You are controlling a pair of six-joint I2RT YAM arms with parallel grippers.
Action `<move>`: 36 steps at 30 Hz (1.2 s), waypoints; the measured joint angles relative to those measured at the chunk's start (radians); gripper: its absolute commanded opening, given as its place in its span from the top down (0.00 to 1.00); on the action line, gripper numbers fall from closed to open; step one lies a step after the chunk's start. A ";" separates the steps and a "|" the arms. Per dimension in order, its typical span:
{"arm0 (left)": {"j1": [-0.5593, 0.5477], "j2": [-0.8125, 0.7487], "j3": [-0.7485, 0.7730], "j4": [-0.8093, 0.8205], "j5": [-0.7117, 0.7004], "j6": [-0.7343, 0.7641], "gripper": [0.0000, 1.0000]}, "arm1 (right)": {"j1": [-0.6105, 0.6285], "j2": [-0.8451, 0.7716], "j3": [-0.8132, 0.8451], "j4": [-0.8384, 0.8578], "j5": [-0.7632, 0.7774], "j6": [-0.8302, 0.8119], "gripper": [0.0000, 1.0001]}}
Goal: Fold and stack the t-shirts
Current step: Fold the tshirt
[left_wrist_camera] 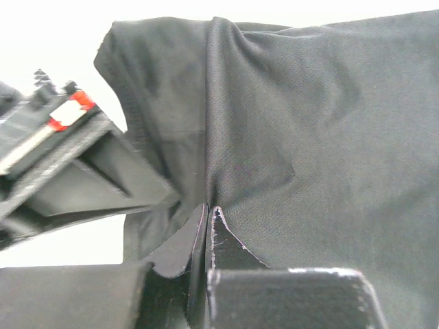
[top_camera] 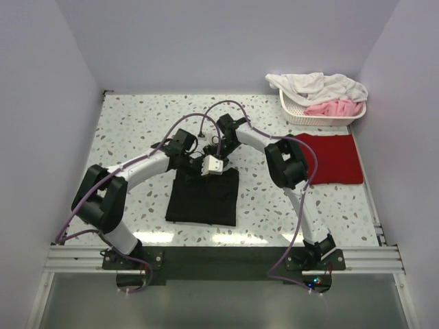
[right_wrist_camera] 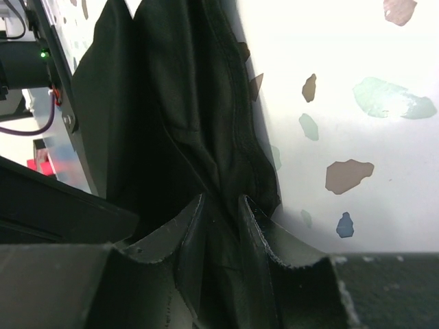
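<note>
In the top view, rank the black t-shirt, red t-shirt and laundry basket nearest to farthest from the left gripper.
1. black t-shirt, centre, held by left gripper.
2. red t-shirt, right side.
3. laundry basket, far right corner.

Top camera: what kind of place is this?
Likely a robot lab booth: bare white walls box in a speckled table, robot arms bolted at its edge, beside a laundry basket, black t-shirt and red t-shirt.

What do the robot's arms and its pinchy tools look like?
The left arm and right arm are white tubes with chunky black joints. Thin purple cables loop along them. The left tool and right tool each have two black fingers with pointed tips.
</note>
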 measured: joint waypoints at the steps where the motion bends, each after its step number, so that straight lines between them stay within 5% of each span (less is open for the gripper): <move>1: 0.000 0.000 0.002 0.010 -0.010 0.000 1.00 | 0.000 0.000 0.000 -0.002 -0.002 -0.004 0.70; 25: -0.018 -0.023 -0.136 0.356 -0.144 -0.004 1.00 | -0.003 0.000 0.117 -0.112 0.073 -0.116 0.65; 36: -0.036 -0.065 -0.167 0.426 -0.182 -0.004 1.00 | -0.006 0.000 0.165 -0.146 0.159 -0.198 0.76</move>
